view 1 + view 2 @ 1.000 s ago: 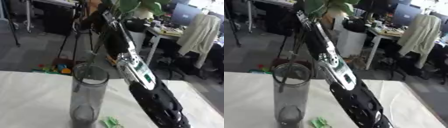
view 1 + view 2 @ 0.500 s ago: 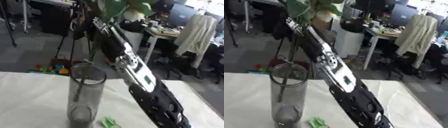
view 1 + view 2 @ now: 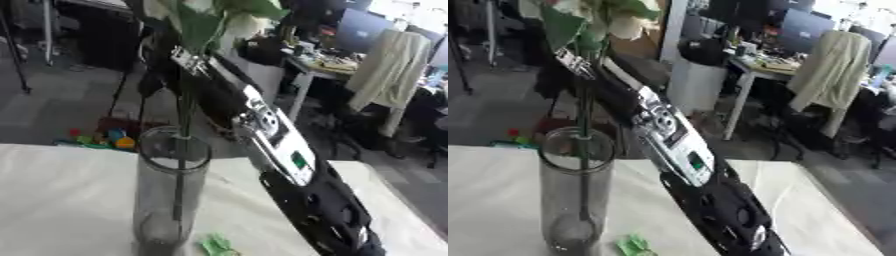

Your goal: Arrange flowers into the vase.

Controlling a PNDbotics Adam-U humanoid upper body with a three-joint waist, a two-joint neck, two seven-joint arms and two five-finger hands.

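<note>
Lowering the flower (image 3: pixel 206 22) stem into the vase (image 3: pixel 171 192) | your right hand (image 3: pixel 162 75): couldn't tell its grip | risk: forearm could've tipped the vase off the worktop (image 3: pixel 61 200)

I was working in what looked like an office that doubled as a robotics lab. Past the white-covered table (image 3: pixel 61 190) in front of me stood a desk (image 3: pixel 776 70) cluttered with small items, with dark monitors (image 3: pixel 359 32) above it. A pale jacket (image 3: pixel 829 70) hung over a chair at that desk. A white cylindrical bin (image 3: pixel 696 85) sat beside the desk leg, and the floor (image 3: pixel 52 107) was grey carpet. Tripod legs (image 3: pixel 122 100) and a few bright toy-like pieces (image 3: pixel 101 140) lay on the floor behind the table.
</note>
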